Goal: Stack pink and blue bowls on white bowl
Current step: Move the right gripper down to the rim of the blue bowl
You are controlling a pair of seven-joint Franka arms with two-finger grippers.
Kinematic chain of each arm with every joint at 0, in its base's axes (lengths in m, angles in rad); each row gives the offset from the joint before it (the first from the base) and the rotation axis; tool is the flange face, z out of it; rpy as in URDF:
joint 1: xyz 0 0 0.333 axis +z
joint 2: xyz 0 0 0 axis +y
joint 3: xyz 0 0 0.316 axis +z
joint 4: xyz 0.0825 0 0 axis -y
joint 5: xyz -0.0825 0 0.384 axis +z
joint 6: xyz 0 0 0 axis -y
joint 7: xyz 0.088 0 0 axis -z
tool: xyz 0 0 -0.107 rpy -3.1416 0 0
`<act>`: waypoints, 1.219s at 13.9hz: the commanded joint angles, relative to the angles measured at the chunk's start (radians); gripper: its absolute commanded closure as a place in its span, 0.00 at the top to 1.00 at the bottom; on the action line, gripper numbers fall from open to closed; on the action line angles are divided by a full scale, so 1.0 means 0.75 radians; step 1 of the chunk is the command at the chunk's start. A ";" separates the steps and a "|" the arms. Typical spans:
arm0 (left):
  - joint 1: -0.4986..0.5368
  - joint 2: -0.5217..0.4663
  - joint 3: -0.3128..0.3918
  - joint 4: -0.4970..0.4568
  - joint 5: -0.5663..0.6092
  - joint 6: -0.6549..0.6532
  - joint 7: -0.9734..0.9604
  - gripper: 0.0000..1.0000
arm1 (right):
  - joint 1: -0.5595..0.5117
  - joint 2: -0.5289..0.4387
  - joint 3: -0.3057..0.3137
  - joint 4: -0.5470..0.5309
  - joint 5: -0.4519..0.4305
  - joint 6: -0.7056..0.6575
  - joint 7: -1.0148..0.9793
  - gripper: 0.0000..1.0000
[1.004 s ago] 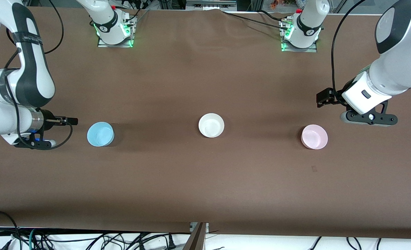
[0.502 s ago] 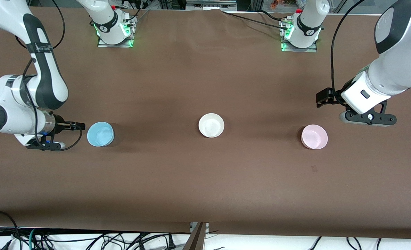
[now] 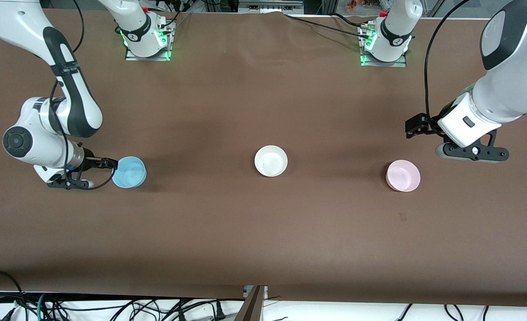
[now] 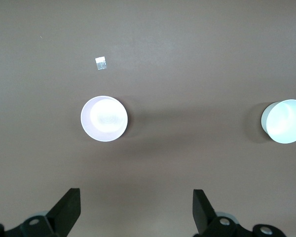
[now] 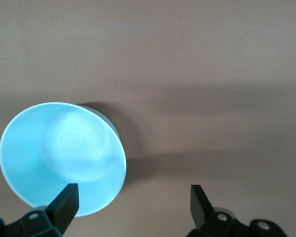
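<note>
You have three small round plain plastic bowls standing upright in a row on the counter (image 3: 263,232), which is covered in a matte brown sheet with faint creases. The smooth white plastic bowl (image 3: 271,161) sits in the middle. The light blue plastic bowl (image 3: 129,172) stands well apart from it toward the right arm's end, and the pale pink plastic bowl (image 3: 403,175) stands well apart toward the left arm's end. None is stacked. A small pale square mark (image 4: 101,63) lies on the sheet near the pink bowl.

Your right hand (image 5: 133,202) is fully spread and holds nothing. It sits low at the blue bowl, and in the right wrist view one black fingertip (image 5: 65,201) overlaps the rim; whether it touches, you cannot tell.

Your left hand (image 4: 135,207) is also fully spread and empty. It hangs over bare counter just beside the pink bowl, clear of it.
</note>
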 commanded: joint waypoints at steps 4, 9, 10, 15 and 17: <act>0.004 0.020 0.004 0.030 0.022 -0.023 0.011 1.00 | -0.031 -0.015 0.009 -0.188 0.017 0.278 -0.032 1.00; 0.012 0.031 0.008 0.030 0.022 -0.023 0.015 1.00 | -0.058 -0.001 0.013 -0.192 0.115 0.293 -0.030 1.00; 0.012 0.033 0.008 0.030 0.018 -0.023 0.011 1.00 | -0.058 -0.001 0.013 -0.190 0.127 0.293 -0.030 1.00; 0.010 0.033 0.008 0.030 0.022 -0.023 0.019 1.00 | -0.058 0.011 0.013 -0.186 0.278 0.293 -0.059 1.00; 0.010 0.033 0.008 0.030 0.022 -0.023 0.015 1.00 | -0.062 0.025 0.013 -0.178 0.362 0.293 -0.130 1.00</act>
